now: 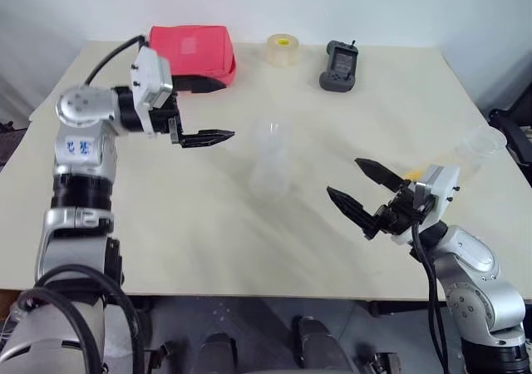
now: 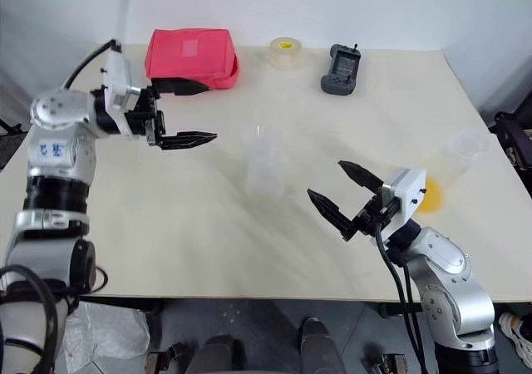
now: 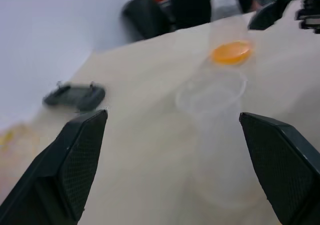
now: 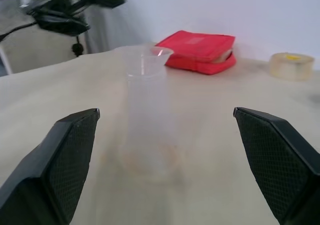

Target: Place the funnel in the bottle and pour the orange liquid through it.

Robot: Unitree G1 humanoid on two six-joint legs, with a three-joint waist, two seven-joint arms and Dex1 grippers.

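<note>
The bottle [image 1: 270, 168] stands upright about mid-table, between the two arms, and honestly it's hard to see: translucent colourless plastic, wide base tapering up to a neck, nearly the same tone as the pale matte tabletop [image 1: 208, 241]. From the right wrist view there's a wide round clear rim at the top of it, which looks like the funnel [image 4: 143, 51] sitting in the neck, though clear on clear makes that a judgement call.

So the funnel step looks done. The left gripper [image 1: 208, 137] hangs just beside the bottle's top with its black fingers spread and nothing in them. The right gripper [image 1: 362, 188] is also wide open and empty, low over the table on the other side, pointing toward the bottle.

What's left is the pour. The orange liquid [image 2: 429, 193] sits as a shallow bright disc in the bottom of a clear flared cup [image 1: 480, 148] near the table's right edge, well apart from the bottle and behind the right gripper. Next move probably calls for the right arm to turn back to that cup, pinch its thin wall without crushing it, carry it level and tip slowly over the funnel. Light plastic all round, so the bottle could tip if nudged.

Background stuff: a red soft pouch [image 1: 195, 52], a tape roll [image 1: 283, 50] and a dark controller [image 1: 339, 66] along the far edge.
</note>
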